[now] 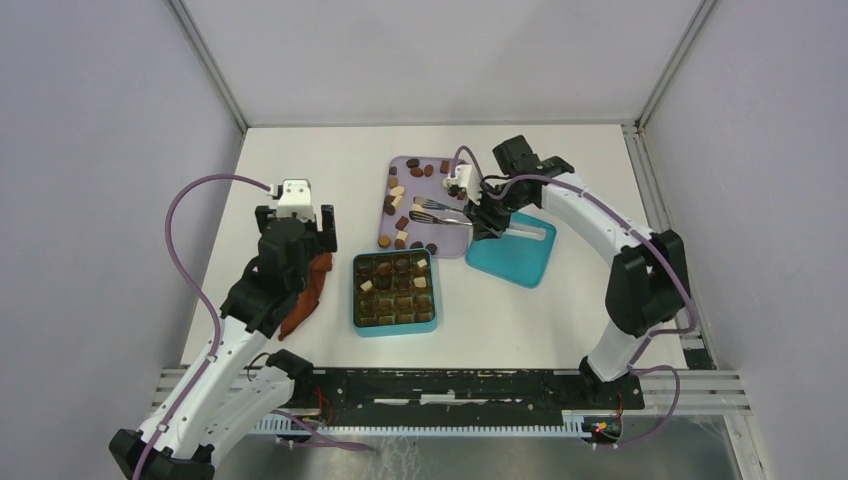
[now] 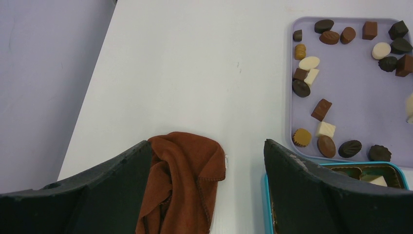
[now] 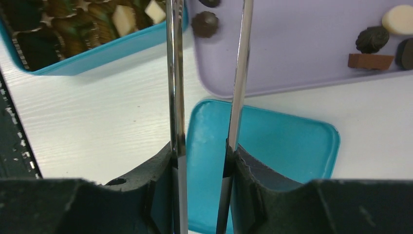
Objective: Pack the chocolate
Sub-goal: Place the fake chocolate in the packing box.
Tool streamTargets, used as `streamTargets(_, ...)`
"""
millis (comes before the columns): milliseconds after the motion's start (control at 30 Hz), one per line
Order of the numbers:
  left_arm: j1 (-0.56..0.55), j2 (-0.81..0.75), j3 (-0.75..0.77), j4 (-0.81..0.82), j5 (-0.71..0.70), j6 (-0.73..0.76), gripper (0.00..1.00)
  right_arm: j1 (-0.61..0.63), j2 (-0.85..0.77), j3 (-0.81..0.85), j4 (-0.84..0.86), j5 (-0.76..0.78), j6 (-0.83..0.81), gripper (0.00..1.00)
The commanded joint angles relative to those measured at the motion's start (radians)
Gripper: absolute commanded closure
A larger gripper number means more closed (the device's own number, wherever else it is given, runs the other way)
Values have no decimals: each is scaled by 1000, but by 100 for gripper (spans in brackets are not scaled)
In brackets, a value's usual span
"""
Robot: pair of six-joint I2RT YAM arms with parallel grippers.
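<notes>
Steel tongs (image 3: 175, 73) are clamped between the fingers of the right gripper (image 3: 203, 156). Their two blades stand apart and reach out over a lavender tray (image 2: 360, 97). Most of the chocolate (image 2: 321, 109) lies loose on that tray, with dark, brown and cream pieces scattered across it. A few more pieces sit in cells of the teal box (image 1: 395, 329), which stands just beside the tray's near edge. A teal lid (image 3: 282, 146) lies flat next to the tray, under the right gripper. The left gripper (image 2: 207, 146) hangs with its jaws spread wide, gripping nothing, above the white table (image 2: 195, 73). It hangs over the far end of a rust-brown cloth (image 2: 180, 180) crumpled to the left of the box.
</notes>
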Motion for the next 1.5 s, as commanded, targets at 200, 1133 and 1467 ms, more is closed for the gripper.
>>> streamTargets(200,7,-3,2,39,7,12,10,4,-246,-199,-87,-188,-241,88)
streamTargets(1133,6,-7,2,38,25,12,10,218,-244,-351,2,97,-245,80)
streamTargets(1467,7,-9,2,38,24,12,10,228,-226,-345,5,115,-237,58)
